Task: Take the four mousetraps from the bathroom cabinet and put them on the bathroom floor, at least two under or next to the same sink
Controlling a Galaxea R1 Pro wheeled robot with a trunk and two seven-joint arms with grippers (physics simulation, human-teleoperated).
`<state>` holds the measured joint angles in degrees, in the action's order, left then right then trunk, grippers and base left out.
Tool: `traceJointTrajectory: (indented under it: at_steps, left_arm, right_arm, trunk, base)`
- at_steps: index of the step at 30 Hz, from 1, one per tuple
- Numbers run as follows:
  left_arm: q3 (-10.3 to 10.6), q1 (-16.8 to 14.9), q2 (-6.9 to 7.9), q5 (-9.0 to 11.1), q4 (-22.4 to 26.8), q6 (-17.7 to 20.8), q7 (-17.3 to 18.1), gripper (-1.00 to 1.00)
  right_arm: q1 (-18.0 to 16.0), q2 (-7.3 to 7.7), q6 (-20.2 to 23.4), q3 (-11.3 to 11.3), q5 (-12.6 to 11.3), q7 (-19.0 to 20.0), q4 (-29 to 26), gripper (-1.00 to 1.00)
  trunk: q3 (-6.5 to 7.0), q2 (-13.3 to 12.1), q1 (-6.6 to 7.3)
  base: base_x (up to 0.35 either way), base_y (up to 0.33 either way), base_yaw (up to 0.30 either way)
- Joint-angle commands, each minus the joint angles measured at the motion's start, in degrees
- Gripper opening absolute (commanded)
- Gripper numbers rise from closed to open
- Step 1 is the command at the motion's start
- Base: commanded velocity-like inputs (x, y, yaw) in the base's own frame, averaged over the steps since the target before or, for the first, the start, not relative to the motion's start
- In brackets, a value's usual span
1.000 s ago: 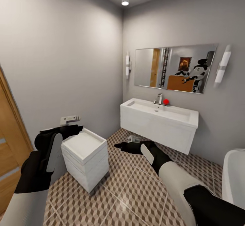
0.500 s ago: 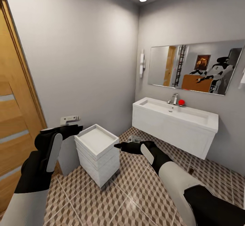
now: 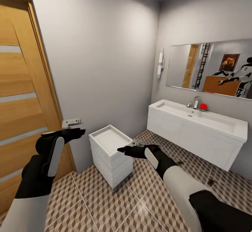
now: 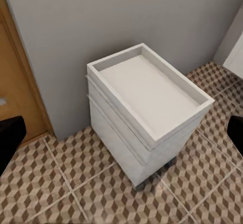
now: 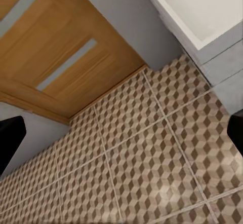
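My left gripper [image 3: 74,127] is held out in front of me, open and empty, over the patterned bathroom floor [image 3: 140,204] and facing a small white tray-topped drawer unit [image 4: 147,97]. To its right, the right gripper [image 3: 130,148] is also open and empty, with floor tiles [image 5: 152,163] below it. Two small dark objects [image 3: 180,162] lie on the tiles under the white wall-hung sink [image 3: 196,123]; they are too small to identify as mousetraps. The orange-brown cabinet appears as a reflection in the mirror [image 3: 210,69].
The white drawer unit [image 3: 110,151] stands against the grey wall between the wooden door [image 3: 24,95] and the sink. A tap and a red ball [image 3: 203,106] sit on the sink top. Open tiled floor lies in front of me.
The whole view has swung left: the door has come into the picture, while the sink, mirror and drawer unit have slid right. Both arms hold the same pose.
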<state>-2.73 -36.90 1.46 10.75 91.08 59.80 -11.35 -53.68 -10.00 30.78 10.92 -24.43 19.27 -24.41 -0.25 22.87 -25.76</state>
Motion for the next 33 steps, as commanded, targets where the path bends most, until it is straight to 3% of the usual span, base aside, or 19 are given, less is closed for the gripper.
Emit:
traceJointTrajectory:
  at_steps: [1,33]
  left_arm:
    - [0.0,0.0,0.02,0.6,0.0,0.2,-0.5,1.0]
    - [0.4,0.0,-0.05,0.6,0.0,0.2,-0.5,1.0]
  right_arm:
    - [0.0,0.0,0.2,0.1,0.0,0.1,0.0,1.0]
    - [0.0,0.0,0.2,0.2,0.0,0.1,0.0,1.0]
  trunk:
    - [-0.08,0.0,-0.02]
    - [-1.78,0.0,-0.02]
  base:
    - [0.0,0.004,0.238]
    - [0.0,0.027,0.238]
